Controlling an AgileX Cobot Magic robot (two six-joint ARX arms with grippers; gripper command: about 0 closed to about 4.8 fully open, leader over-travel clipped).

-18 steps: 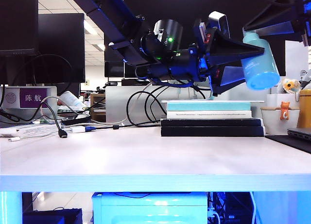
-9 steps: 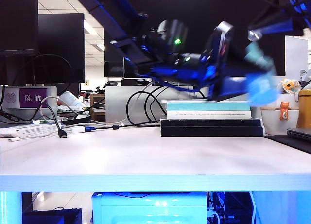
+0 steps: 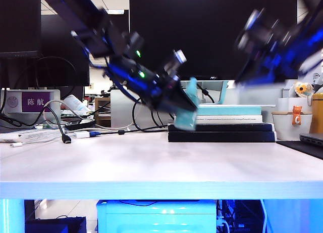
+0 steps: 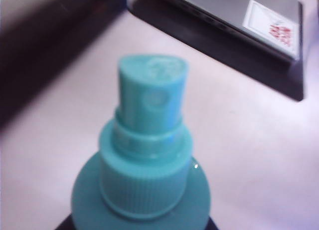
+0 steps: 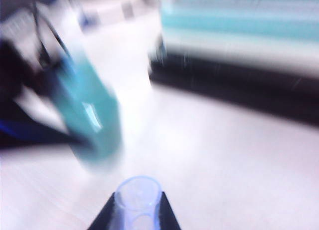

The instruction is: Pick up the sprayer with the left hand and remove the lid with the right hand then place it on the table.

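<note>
The teal sprayer point(image 3: 187, 110) hangs tilted just above the table point(image 3: 151, 162), in front of the book stack, with my left gripper point(image 3: 180, 105) shut on its body. In the left wrist view its spray head point(image 4: 149, 98) is bare, and dark finger edges show either side of the sprayer point(image 4: 142, 190) low in the frame. My right gripper point(image 3: 252, 66), blurred, is high at the right, apart from the bottle. The right wrist view shows that gripper point(image 5: 138, 205) shut on the clear lid point(image 5: 138, 195), with the blurred sprayer point(image 5: 92, 115) beyond over the table point(image 5: 224, 155).
A stack of books point(image 3: 222, 124), teal one on top, lies at the back right of the table. Cables and a plug point(image 3: 65, 138) trail at the back left by a purple name sign point(image 3: 34, 101). White cups point(image 3: 292, 119) and a dark laptop edge point(image 3: 310, 138) stand at the far right.
My left arm has swung the sprayer down and to the left, from high at the right to just above the table. The right gripper has come away from the bottle's top.
</note>
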